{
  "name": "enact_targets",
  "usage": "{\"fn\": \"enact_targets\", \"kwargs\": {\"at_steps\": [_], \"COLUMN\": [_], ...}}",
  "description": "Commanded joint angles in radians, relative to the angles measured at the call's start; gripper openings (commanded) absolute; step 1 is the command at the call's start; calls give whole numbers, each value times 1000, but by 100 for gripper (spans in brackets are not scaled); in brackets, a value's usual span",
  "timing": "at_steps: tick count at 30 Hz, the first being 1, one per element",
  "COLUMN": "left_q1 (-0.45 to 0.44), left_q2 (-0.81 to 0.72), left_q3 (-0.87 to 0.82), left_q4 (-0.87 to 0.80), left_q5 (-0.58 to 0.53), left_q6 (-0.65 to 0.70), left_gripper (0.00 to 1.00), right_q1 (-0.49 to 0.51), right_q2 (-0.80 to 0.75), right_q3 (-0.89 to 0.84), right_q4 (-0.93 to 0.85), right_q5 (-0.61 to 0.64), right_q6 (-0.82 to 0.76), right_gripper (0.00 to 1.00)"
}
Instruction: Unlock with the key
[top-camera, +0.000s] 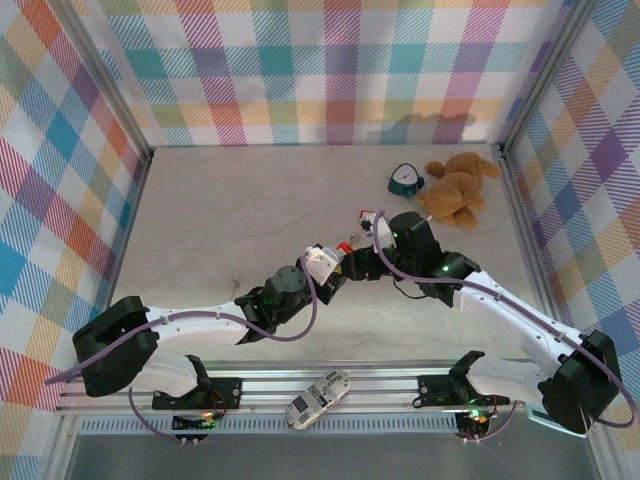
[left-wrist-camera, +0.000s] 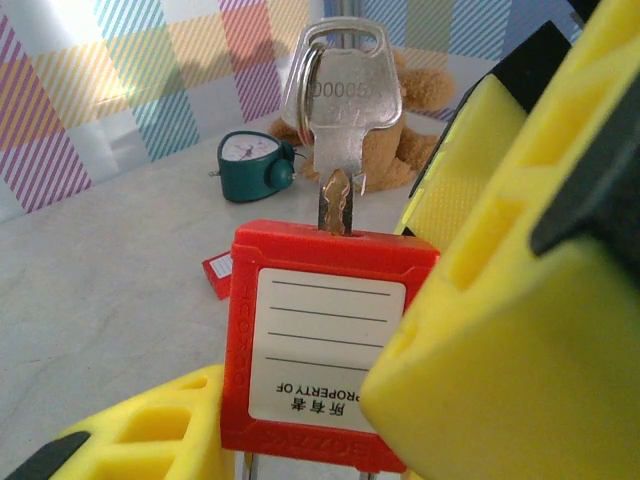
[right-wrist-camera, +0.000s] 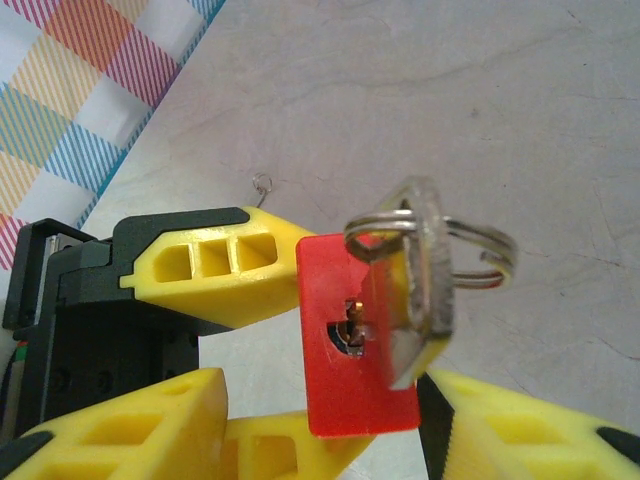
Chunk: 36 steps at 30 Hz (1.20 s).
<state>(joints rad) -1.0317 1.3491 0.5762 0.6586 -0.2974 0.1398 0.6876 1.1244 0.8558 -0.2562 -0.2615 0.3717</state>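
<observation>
I am watching the left jaws pinching the red padlock (left-wrist-camera: 300, 255) by its sides, above the worktop (top-camera: 230, 220). The key (left-wrist-camera: 343, 100) is sitting in the padlock's keyhole, with a ring through its head. The right jaws are standing spread just right of the padlock, not touching the key. Farther right of the padlock, a green clock (top-camera: 404, 180) and a teddy bear (top-camera: 455, 190) are lying.

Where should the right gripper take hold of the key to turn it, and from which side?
Pinch the key by its flat head, across the two broad faces, clear of the ring. Come end-on along the shaft, opposite the padlock: the blade sits in the keyway, so only the head stands free, and flat faces should give turning grip.
</observation>
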Motion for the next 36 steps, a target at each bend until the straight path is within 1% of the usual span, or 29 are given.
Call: {"fn": "enact_targets", "kwargs": {"at_steps": [1,8,10,14,23,33,36], "left_q1": [-1,-1,-1,-1,-1,-1,0], "left_q2": [-5,-14,-13,-10,8,0,1], "left_q3": [13,-3,-3,4,17,17,17], "left_q4": [83,76,72,64,64,55,54], "left_q5": [-17,-21,-18,-17,-11,0,3], "left_q6": [-3,1,6,16,23,21,18], "left_gripper": [2,2,2,2,2,2,2], "right_q1": [-2,-18,-23,-34,-43,-70,-80], "right_q2": [-4,-30,-48,-72,-96,-100,-94], "right_q3": [17,38,34,34,51,87,94], "right_q4": [-32,-55,-48,-33,-46,-65,-67], "right_q5": [-22,3,32,32,32,35,36], "right_q6": [-24,-25,-11,4,13,5,-1], "right_gripper": [55,61,61,65,69,70,68]}}
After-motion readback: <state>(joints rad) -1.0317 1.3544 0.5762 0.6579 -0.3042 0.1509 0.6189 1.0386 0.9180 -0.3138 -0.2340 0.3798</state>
